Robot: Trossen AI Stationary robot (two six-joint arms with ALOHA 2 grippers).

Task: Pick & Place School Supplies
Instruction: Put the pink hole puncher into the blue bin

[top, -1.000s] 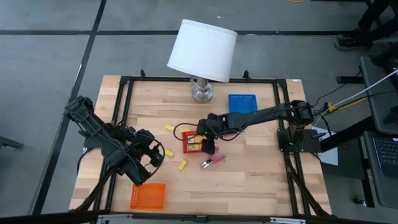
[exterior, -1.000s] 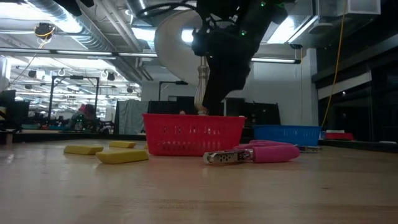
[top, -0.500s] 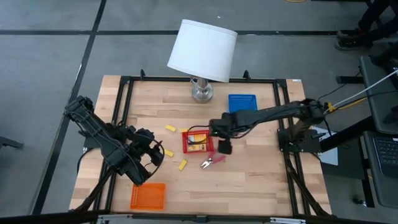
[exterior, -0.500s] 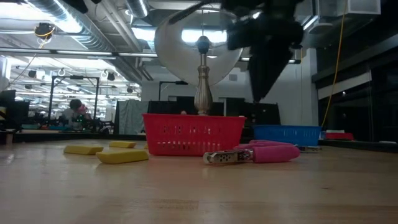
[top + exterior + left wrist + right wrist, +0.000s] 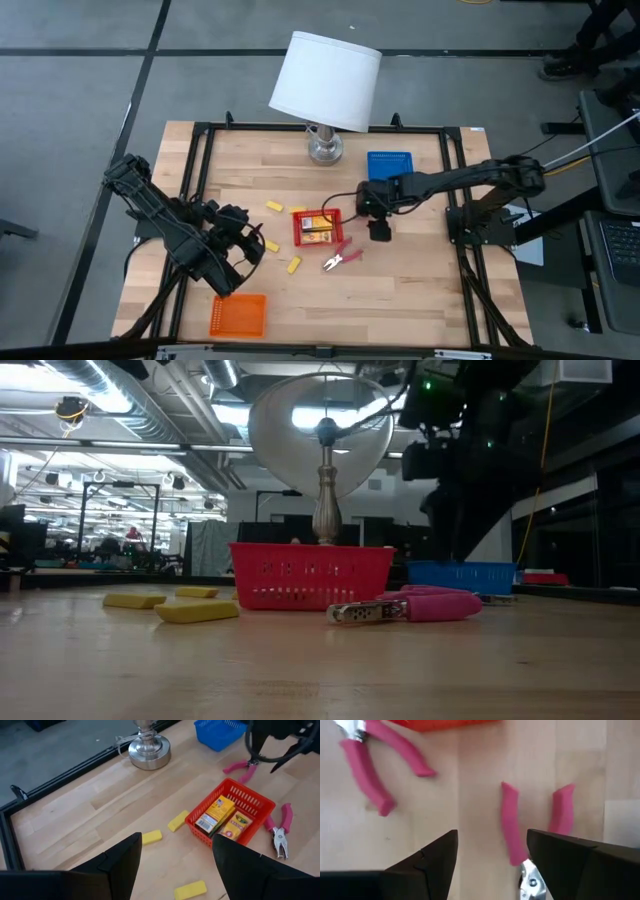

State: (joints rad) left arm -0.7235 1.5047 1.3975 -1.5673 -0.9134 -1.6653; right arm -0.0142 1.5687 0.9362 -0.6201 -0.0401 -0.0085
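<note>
A second ago the right gripper (image 5: 378,230) hung over the red tray (image 5: 300,238); it has since swung clear of it toward the blue tray (image 5: 390,165) and now hovers above the table, its fingers spread wide and holding nothing. The red tray, now off to the claw's side, has two orange-yellow crayon boxes (image 5: 215,814) in it, so the drop there looks finished and the arm is lining up its next pick. Straight below the claw lies a pink-handled tool (image 5: 511,822), one handle in the gap between the open fingers and the other close by one finger. A second pink-handled tool (image 5: 340,259) lies farther off, just past the red tray's corner. Four pale yellow blocks (image 5: 293,265) lie beyond the tray from the claw — still to be collected. The left gripper (image 5: 242,252) waits open near those blocks.
</note>
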